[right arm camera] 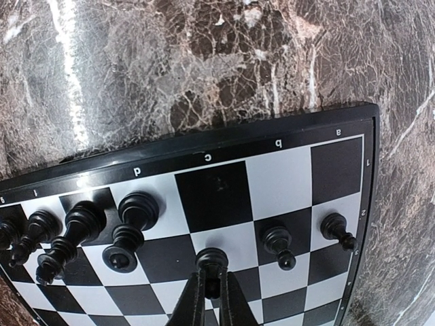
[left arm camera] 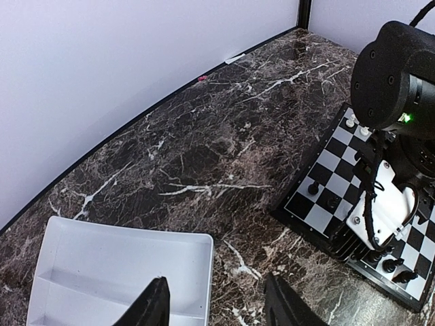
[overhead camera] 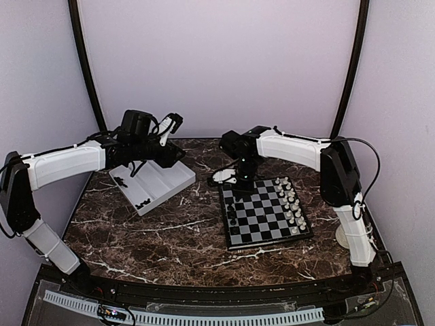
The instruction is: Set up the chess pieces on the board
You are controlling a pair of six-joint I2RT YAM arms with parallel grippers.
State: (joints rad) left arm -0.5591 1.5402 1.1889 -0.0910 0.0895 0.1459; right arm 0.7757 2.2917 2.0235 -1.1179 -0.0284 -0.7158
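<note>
"Which arm is doing anything?"

"The right one. It's stretched across to the far left corner of the chessboard [overhead camera: 272,224], wrist bent down over the squares. The right fingers [right arm camera: 196,305] are pinched together on a black pawn [right arm camera: 212,259]."

"Where on the board is that pawn?"

"Second row in from the black rim, below the letter c. The fingers cover its head, and I can't tell whether its foot is touching the square."

"Anything beside it?"

"In the wrist camera, two more pawns [right arm camera: 279,244] stand in the same row, below b and a, each on its own square and apart from each other. On the other side, past d, the rest of the black chessmen [right arm camera: 85,223] crowd close together in the row nearest that rim. The white chessmen [overhead camera: 292,202] run in two rows down the opposite edge, the right-hand one as you look from behind the arms."

"And the left arm?"

"It hangs over the white two-compartment tray [overhead camera: 166,180], which sits on the dark marble tabletop [overhead camera: 170,231] left of the board, near it but not touching. The left fingers [left arm camera: 155,305] are spread apart with nothing between them; below them I see only the tray's corner and bare marble."

"Is the tray holding anything?"

"A few small black pieces [overhead camera: 141,202] lie along its left side. They're too tiny to name."
</note>
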